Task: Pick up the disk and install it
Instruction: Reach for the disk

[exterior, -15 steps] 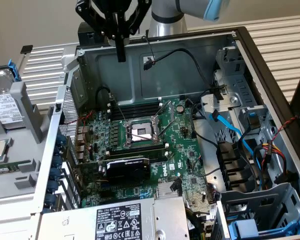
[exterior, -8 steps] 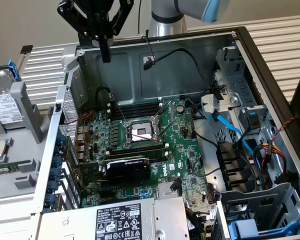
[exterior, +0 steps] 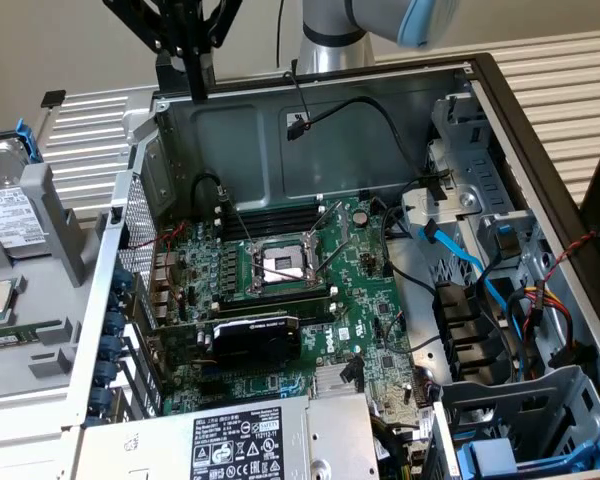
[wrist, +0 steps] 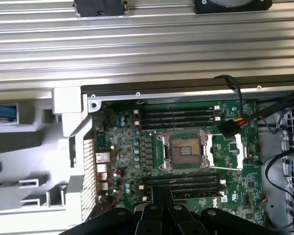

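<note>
1. The tool [exterior: 201,90], a pair of slim black fingers, hangs above the far wall of the open grey metal computer case [exterior: 280,140], towards the exterior view's left; the fingers are pressed together and pinch nothing
2. From the wrist, the tool [wrist: 162,193] looks down on the green motherboard [wrist: 186,147] inside that case, which stands on the ribbed silver aluminium desk [wrist: 147,49]
3. The disk [exterior: 5,215], a rectangular silver-metal hard drive with a white label, lies outside the case at the exterior view's left edge, label up and partly cut off by the picture; it sits in a pale grey moulded holder [exterior: 55,215], well apart from the tool
4. A blue plastic frame [exterior: 22,138] shows at the far end of the disk
5. Likely handling: a stiff, dense block, heavy for its size, that will not bend or give under the fingers; its bare metal sides look smooth, so a light pinch could slip
6. It is probably sensitive to knocks, and the label face and the underside are poor places to press
7. The best hold would seem to be across the two long side edges, near the middle so that the weight hangs level
8. The blue frame is thinner plastic and may flex or unclip if it alone bears the load
</note>
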You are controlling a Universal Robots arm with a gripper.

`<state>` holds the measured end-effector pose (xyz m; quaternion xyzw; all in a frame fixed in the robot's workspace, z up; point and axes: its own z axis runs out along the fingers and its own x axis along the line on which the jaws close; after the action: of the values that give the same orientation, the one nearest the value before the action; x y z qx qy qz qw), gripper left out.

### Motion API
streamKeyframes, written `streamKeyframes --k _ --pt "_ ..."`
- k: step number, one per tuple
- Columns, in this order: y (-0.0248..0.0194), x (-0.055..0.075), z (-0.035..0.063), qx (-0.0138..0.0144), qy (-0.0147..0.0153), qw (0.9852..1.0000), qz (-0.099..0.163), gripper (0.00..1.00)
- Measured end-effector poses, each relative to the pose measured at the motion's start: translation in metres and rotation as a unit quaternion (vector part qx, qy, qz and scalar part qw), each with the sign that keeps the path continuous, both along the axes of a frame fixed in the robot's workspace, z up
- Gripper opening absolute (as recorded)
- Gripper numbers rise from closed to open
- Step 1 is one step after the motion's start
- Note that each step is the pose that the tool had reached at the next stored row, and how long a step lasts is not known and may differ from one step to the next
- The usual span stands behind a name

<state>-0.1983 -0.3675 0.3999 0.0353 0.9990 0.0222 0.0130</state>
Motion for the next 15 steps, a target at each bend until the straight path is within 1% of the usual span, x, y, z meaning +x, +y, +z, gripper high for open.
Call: streamKeyframes --k 1,2,5,15 --pt "0.0021 -0.003 0.0000 0.0000 0.0000 1.0000 0.000 0.11" --pt "0.0033 -0.007 0.0001 0.0000 0.0000 1.0000 0.000 0.11" --pt "0.0051 -0.021 0.0001 0.0000 0.0001 1.0000 0.000 0.11" --pt "0.0057 -0.066 0.0002 0.0000 0.0001 1.0000 0.000 0.11"
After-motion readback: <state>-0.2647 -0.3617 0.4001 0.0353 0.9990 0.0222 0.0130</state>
